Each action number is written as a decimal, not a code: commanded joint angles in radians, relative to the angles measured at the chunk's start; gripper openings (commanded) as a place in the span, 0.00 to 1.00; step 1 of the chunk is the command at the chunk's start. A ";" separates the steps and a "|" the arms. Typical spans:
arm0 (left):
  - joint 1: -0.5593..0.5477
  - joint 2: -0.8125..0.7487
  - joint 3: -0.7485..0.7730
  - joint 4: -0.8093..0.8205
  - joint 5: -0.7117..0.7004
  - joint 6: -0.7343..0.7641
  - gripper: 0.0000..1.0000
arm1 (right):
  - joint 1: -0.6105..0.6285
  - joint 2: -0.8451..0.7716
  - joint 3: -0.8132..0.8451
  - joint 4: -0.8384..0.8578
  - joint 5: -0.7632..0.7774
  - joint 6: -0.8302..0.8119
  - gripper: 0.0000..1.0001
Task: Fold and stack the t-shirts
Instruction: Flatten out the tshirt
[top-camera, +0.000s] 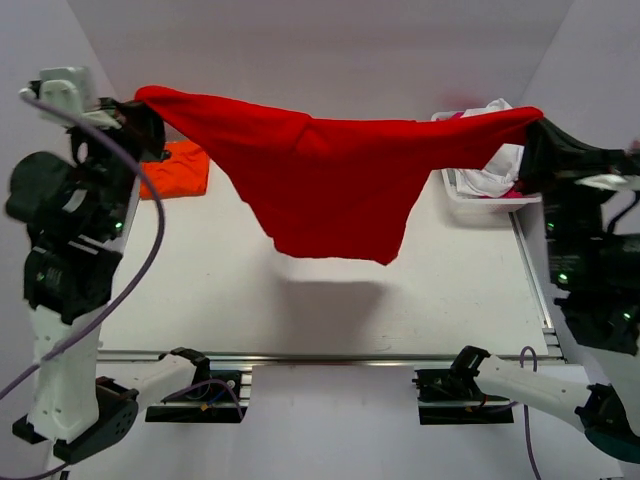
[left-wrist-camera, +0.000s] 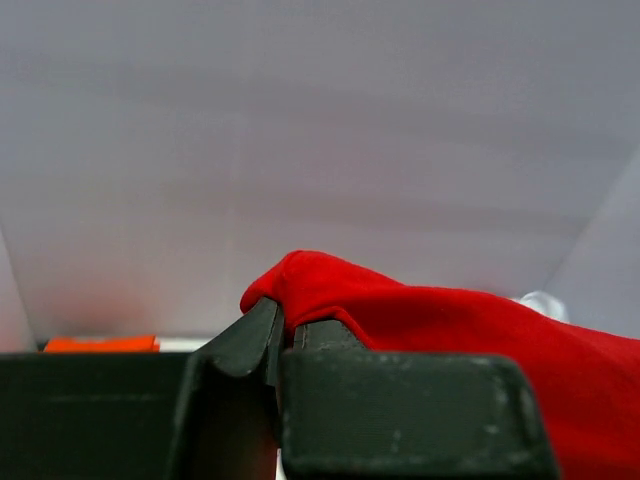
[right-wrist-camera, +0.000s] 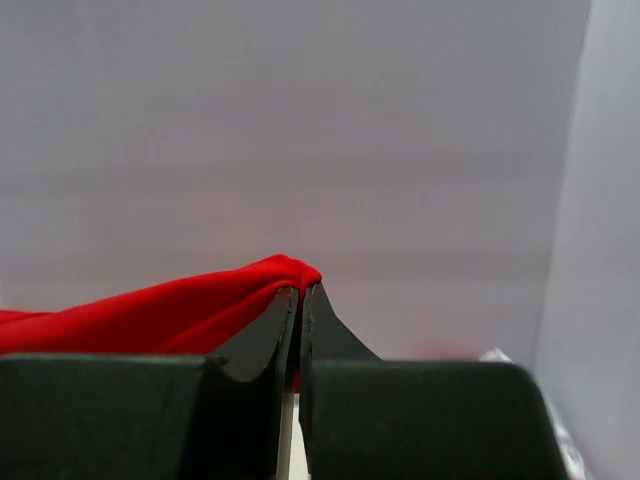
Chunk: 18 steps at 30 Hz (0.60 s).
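The red t-shirt (top-camera: 330, 185) hangs stretched in the air above the table, sagging in the middle. My left gripper (top-camera: 148, 112) is shut on its left end, high at the far left. My right gripper (top-camera: 533, 135) is shut on its right end, high at the far right. In the left wrist view the red cloth (left-wrist-camera: 420, 310) bunches over my closed left gripper (left-wrist-camera: 283, 325). In the right wrist view the red cloth (right-wrist-camera: 170, 305) runs off left from my closed right gripper (right-wrist-camera: 300, 295). The orange t-shirt (top-camera: 178, 167) lies folded on the table at the far left.
A white bin (top-camera: 455, 187) holding white cloth (top-camera: 495, 165) stands at the far right of the table, just below my right gripper. The table's front rail (top-camera: 330, 358) runs along the near edge. White walls close in the back and both sides.
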 joint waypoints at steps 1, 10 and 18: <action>0.004 -0.015 0.071 -0.030 0.104 0.023 0.00 | -0.003 -0.068 0.056 -0.036 -0.182 -0.008 0.00; 0.004 -0.043 0.199 -0.051 0.207 0.023 0.00 | -0.004 -0.128 0.158 -0.193 -0.449 0.067 0.00; 0.013 -0.041 0.049 -0.003 0.179 -0.008 0.00 | -0.003 -0.100 0.036 -0.132 -0.330 0.066 0.00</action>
